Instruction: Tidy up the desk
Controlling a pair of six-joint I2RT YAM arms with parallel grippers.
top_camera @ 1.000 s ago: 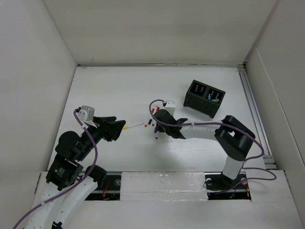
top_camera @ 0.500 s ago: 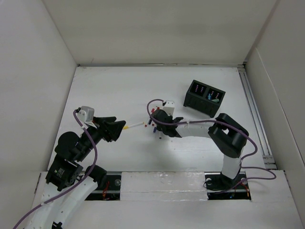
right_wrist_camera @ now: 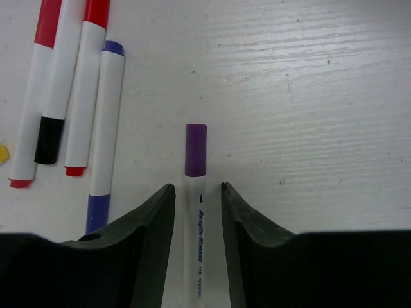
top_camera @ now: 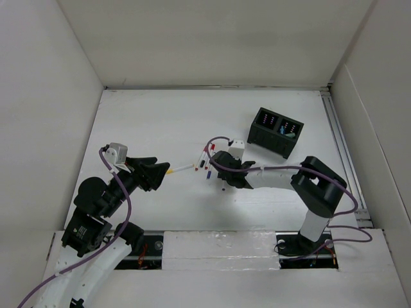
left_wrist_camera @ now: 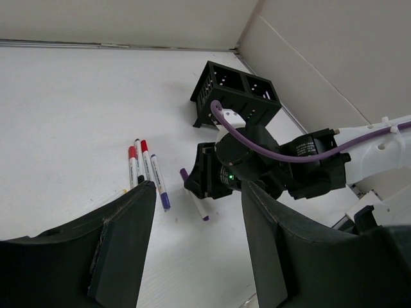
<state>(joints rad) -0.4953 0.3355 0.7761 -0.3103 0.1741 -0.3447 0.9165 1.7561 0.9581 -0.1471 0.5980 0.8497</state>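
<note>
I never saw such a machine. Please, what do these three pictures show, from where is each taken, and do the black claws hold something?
Two robot arms stand at the near edge of a white desk. Each ends in a two-finger claw, a gripper. One picture looks down from above; the other two are taken from the wrists, so the dark shapes at the bottom are fingers. On the desk lie several markers and a black organizer box. The right gripper straddles a purple-capped marker, with small gaps either side: nothing is gripped. The left gripper is open and empty.
</note>
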